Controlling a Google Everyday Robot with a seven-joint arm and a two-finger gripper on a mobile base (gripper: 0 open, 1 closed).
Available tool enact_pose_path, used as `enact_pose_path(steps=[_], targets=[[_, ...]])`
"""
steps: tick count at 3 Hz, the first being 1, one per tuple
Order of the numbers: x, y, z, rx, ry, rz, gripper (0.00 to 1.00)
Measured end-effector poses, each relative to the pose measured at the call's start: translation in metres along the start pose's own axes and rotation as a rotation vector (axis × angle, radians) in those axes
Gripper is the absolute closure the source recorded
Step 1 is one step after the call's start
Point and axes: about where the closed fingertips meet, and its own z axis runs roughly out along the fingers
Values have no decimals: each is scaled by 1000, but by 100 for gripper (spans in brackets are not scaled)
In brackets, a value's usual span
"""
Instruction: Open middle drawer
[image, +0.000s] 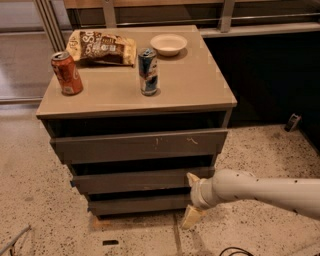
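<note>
Middle drawer (132, 180) sat between the scratched top drawer (140, 145) and the short bottom drawer (135, 204), its insides hidden. Gripper (191, 197) was at its right end, fingers spread wide and holding nothing, with the upper fingertip (192, 177) at the drawer's right edge and speckled floor (40, 200) in front. Cabinet top (195, 85) held a red soda can (66, 73), blue can (148, 71), chip bag (102, 47) and white bowl (169, 44).

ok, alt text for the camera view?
The gripper on a white arm sits open at the right end of the middle drawer of a three-drawer cabinet. On top: red can, blue can, snack bag, bowl.
</note>
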Motion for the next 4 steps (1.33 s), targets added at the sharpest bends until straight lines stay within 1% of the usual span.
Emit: enact_pose_path(steps=[1,2,3,4], targets=[[3,-21,14,27,4,-28,0],[3,-21,14,27,4,-28,0],[3,-33,19,27,13,-40,0],[3,-51,27,20,29,-57,0]])
